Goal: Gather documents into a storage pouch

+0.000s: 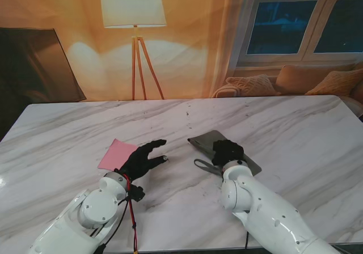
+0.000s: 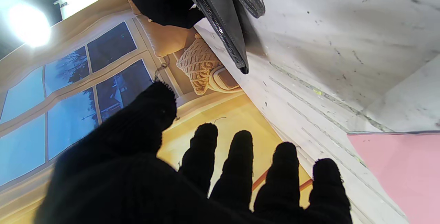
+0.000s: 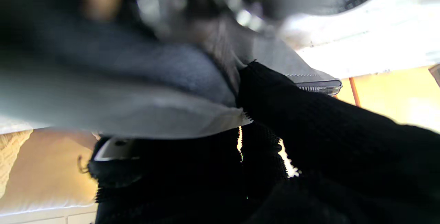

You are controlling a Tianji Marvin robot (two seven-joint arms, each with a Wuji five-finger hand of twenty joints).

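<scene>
Marble table (image 1: 295,129), white with grey veins, carries everything here, and the grey storage pouch (image 1: 207,140) near its middle serves as the landmark. No brand, label or writing can be read on the pouch, on the pink document (image 1: 116,152) or on either black-gloved hand. The pouch is tilted, partly lifted off the table, its zipper edge (image 2: 223,31) facing the robot's left, with a wrist strap (image 1: 205,165) looping out on the table from the corner nearer to me. The right hand (image 1: 227,152) sits on top of the pouch's nearer end, palm down, fingers curled onto the fabric; the right wrist view shows its fingers (image 3: 275,89) pinching a fold of the grey material, with the pouch mouth (image 3: 319,87) slightly lifted beside them, so this hand is grasping the pouch, though much of that view is blurred. The white right forearm runs back from the pouch toward the near right corner of the table. The pink document lies flat on the table to the left of the pouch, well apart from it, one corner pointing away from me. The left hand (image 1: 142,157) hangs between the document and the pouch, just beside the document's nearer edge, palm turned sideways, its fingers (image 2: 240,162) spread and straight, pointing toward the pouch and holding nothing. A red cable (image 1: 131,214) runs along the left wrist. Behind the table, far beyond the pouch, stand a floor lamp (image 1: 133,16) and a window (image 1: 306,18).
</scene>
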